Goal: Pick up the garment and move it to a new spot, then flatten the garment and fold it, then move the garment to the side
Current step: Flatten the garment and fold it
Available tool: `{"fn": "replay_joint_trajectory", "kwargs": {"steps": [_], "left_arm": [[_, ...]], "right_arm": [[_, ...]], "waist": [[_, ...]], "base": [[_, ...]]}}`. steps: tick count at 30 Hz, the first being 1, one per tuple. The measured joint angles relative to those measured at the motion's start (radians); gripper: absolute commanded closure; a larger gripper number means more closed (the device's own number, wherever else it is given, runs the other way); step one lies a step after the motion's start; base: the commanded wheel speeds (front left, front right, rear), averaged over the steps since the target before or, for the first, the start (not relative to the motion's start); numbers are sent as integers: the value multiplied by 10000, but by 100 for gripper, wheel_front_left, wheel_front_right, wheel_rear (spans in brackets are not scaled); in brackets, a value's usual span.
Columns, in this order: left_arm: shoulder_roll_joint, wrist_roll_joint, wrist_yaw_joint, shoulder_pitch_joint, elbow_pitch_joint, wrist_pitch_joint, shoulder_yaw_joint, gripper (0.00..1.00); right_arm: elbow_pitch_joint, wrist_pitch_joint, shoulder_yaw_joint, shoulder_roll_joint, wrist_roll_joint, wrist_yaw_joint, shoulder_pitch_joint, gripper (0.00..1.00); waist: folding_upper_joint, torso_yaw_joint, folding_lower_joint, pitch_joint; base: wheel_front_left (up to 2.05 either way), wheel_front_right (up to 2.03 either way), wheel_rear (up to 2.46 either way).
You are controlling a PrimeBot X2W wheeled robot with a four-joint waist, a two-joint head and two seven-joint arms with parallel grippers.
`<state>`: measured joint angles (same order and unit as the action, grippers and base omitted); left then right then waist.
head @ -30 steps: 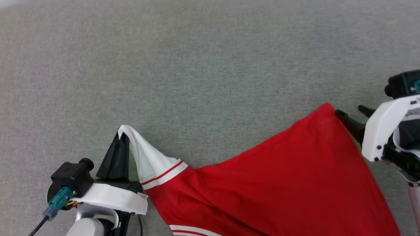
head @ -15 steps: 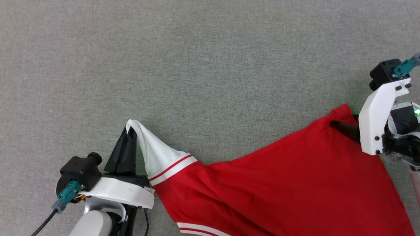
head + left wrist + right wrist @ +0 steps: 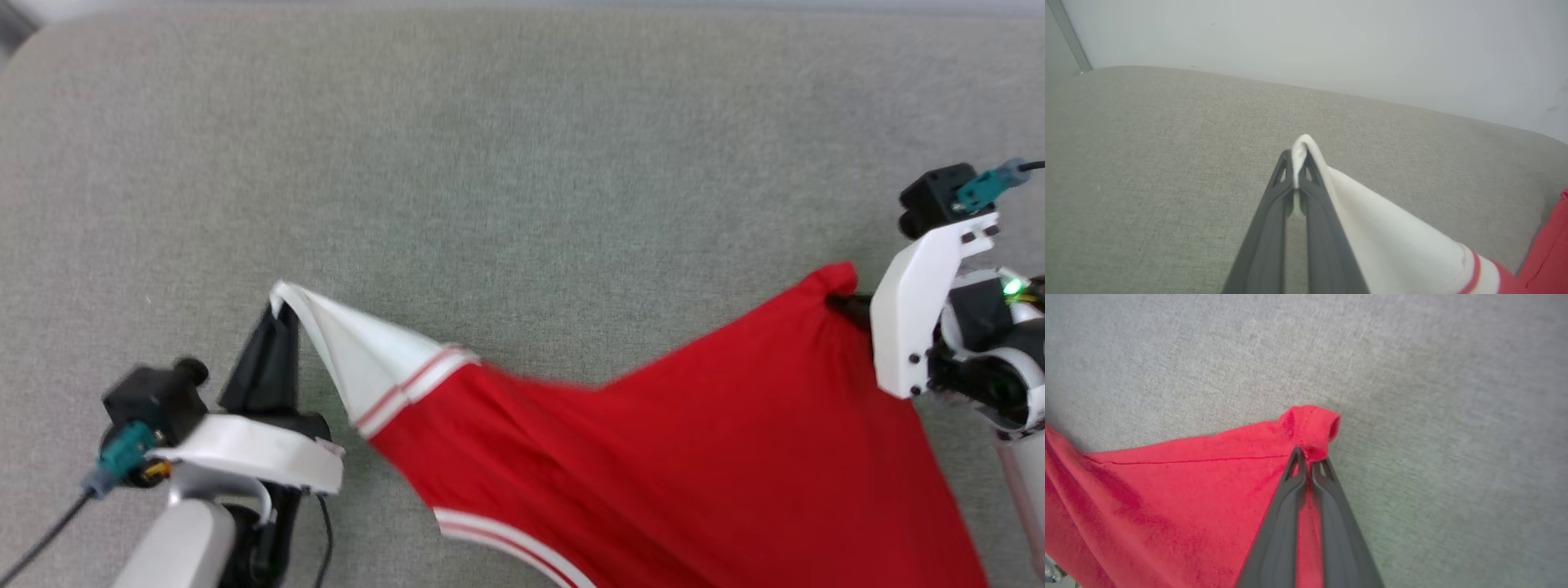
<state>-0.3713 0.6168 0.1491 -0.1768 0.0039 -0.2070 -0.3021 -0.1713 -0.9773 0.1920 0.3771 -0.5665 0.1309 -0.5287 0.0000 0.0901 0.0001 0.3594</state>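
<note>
Right jaws, lately wide, now pinch shut on the garment (image 3: 694, 457) at its red corner (image 3: 1310, 420); left jaws clamp its white sleeve (image 3: 1372, 228), stretching it for flattening.

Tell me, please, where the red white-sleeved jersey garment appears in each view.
Head view: the red jersey garment spans the lower middle and right.
Left wrist view: its white sleeve runs from the left gripper, centre, to lower right.
Right wrist view: its red corner spreads from the right gripper, centre, to lower left.
Shared landmark: grey fabric surface beneath.
</note>
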Motion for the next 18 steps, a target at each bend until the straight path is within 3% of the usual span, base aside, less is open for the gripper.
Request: {"fn": "replay_joint_trajectory", "kwargs": {"steps": [8,18], "left_arm": [[-742,-151,-115,-1766,533,782,316,100],[-1035,-330,-617,-5590,2481,1910,221,100]], "right_arm": [[-729,2073,-451,13,846,2,-457,100],[-1766,3542,-746,-228,1409,2,-2379,100]], "waist": [[0,-287,0,-1192],[0,-1033,-1,-2081]], "base": [[0,0,0],[0,0,0]]}}
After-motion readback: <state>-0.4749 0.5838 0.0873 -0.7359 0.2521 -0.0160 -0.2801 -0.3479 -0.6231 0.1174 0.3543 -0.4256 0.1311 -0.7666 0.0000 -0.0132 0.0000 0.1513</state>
